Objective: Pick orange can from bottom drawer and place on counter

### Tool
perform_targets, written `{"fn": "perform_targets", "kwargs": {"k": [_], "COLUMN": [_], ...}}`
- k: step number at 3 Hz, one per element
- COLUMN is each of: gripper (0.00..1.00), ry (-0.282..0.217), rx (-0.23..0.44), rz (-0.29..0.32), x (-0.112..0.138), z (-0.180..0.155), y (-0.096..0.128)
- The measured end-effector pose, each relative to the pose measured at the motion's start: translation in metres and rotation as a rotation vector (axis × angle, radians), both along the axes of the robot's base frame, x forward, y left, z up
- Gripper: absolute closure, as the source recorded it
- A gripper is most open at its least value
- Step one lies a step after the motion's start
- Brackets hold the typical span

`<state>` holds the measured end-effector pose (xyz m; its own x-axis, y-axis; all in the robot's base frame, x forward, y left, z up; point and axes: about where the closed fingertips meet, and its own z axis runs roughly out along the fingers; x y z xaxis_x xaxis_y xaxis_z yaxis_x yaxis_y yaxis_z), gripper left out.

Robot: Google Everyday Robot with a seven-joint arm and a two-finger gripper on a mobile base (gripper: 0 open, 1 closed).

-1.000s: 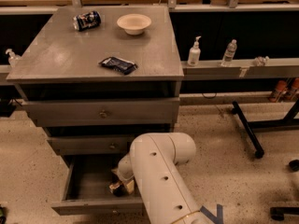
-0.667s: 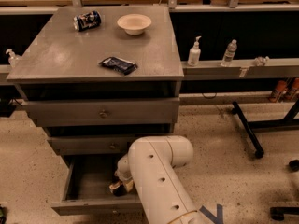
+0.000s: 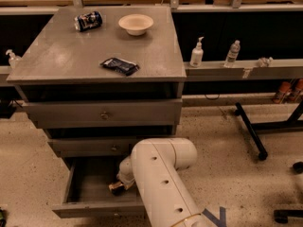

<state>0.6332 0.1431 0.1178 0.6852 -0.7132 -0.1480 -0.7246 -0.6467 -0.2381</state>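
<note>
Down in the bottom drawer (image 3: 87, 186), which stands pulled out beneath two shut drawers (image 3: 104, 113), the pincer (image 3: 122, 178) sits low on the right-hand side. It is at the end of the white arm (image 3: 161, 183), which bends in over the drawer's front edge. The drawer is open wide enough for the arm to come in from above. The arm's bulk covers most of the pincer, which is closing, so I cannot tell whether it has hold of anything. At its tip shows a small golden-brown shape, most likely the orange can (image 3: 115, 187), low in the drawer and not yet lifted out. Above, the table (image 3: 66, 56) carries a blue can (image 3: 88, 21) on its side, a pale bowl (image 3: 136, 24) and a flat dark packet (image 3: 120, 65). Its near left part looks the likeliest spot for setting the can down.
</note>
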Motion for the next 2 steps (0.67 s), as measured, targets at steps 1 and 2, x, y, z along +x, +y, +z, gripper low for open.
{"fn": "perform_targets", "kwargs": {"k": [1, 2], "gripper": [1.0, 1.0], "ry": [-0.038, -0.145], "rx": [0.076, 0.3], "rz": [0.026, 0.106], "x": [-0.004, -0.031], "z": [0.017, 0.071], "y": [0.003, 0.021]}}
